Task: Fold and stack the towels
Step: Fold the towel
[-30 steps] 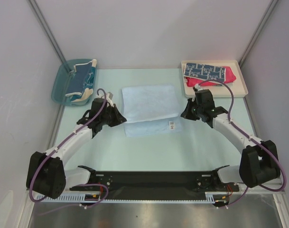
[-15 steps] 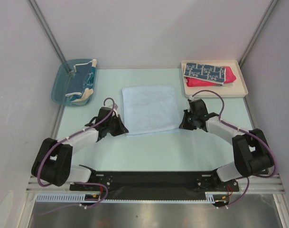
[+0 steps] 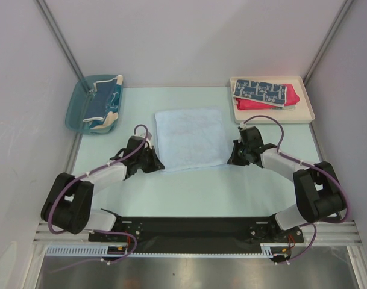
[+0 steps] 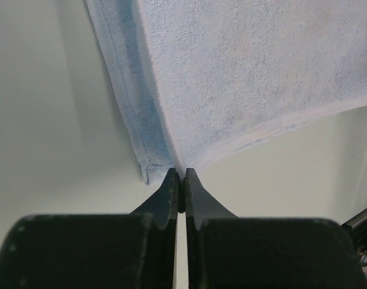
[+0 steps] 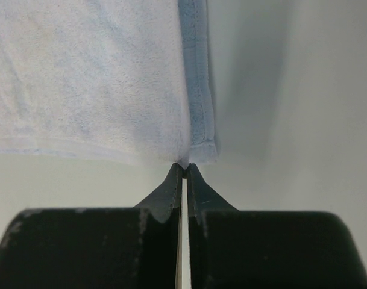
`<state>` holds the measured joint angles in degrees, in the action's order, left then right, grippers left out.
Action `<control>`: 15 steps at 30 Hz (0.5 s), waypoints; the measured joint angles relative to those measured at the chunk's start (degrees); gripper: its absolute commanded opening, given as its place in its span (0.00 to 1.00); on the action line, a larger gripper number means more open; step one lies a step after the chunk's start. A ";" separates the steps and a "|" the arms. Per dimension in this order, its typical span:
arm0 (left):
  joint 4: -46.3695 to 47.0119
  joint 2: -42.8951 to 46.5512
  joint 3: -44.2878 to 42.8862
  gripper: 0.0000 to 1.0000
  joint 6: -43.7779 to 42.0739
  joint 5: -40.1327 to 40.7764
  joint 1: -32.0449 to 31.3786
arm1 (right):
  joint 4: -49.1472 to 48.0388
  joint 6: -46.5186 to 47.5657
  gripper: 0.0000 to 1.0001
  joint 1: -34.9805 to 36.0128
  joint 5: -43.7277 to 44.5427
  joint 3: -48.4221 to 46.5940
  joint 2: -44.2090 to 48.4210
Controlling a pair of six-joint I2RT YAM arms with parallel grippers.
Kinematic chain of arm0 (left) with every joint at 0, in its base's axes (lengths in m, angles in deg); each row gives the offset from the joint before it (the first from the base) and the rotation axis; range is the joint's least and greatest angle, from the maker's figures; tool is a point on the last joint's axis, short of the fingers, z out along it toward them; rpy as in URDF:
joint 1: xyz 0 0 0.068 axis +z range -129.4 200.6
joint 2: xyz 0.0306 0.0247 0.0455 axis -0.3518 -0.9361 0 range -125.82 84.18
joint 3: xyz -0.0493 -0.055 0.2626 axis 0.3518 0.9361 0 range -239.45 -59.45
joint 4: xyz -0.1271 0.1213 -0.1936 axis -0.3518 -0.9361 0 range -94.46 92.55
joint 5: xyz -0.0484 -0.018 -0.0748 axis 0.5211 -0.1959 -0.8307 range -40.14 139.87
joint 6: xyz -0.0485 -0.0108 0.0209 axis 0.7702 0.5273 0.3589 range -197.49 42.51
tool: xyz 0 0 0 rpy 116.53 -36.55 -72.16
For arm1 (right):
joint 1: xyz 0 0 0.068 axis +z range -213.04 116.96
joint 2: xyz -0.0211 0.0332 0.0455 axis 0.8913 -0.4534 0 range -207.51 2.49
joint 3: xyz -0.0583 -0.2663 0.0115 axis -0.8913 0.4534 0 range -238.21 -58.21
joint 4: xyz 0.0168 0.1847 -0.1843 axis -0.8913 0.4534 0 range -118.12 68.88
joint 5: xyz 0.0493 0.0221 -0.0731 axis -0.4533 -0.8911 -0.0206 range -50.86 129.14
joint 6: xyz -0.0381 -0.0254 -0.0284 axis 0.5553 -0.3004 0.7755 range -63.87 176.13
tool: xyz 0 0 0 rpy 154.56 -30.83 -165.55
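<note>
A light-blue terry towel (image 3: pixel 190 138) lies folded in the middle of the table. My left gripper (image 3: pixel 157 167) is shut on its near left corner (image 4: pixel 171 158). My right gripper (image 3: pixel 230 160) is shut on its near right corner (image 5: pixel 192 153). Both pinch the top layer at the near edge, low over the table. A navy patterned towel (image 3: pixel 260 91) lies on a red towel (image 3: pixel 285 99) in the cream tray (image 3: pixel 304 111) at the back right. A dark-blue towel (image 3: pixel 100 102) and a beige one (image 3: pixel 108 120) lie in the blue bin (image 3: pixel 75 111) at the back left.
The enclosure's grey walls and metal posts stand at the left, right and back. The arms' black base bar (image 3: pixel 189 227) runs along the near edge.
Both grippers have drawn the towel's top layer toward the near edge, covering most of the lower layer and its white tag. The lower layer still sticks out at the sides and near corners.
</note>
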<state>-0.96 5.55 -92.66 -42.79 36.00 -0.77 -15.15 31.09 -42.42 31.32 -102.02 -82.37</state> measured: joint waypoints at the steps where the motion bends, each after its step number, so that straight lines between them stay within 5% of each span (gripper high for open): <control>1: -0.42 0.44 0.00 0.00 -0.02 0.15 0.00 | 0.15 0.00 0.00 0.00 0.04 0.00 0.13; 15: -2.99 5.66 0.42 0.00 -0.07 0.61 -0.02 | 1.64 -0.13 0.00 0.02 0.94 3.80 6.84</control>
<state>-3.96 11.21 -92.24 -42.86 36.61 -0.79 -13.51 30.96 -42.39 32.26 -98.21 -75.52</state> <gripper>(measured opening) 0.036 0.025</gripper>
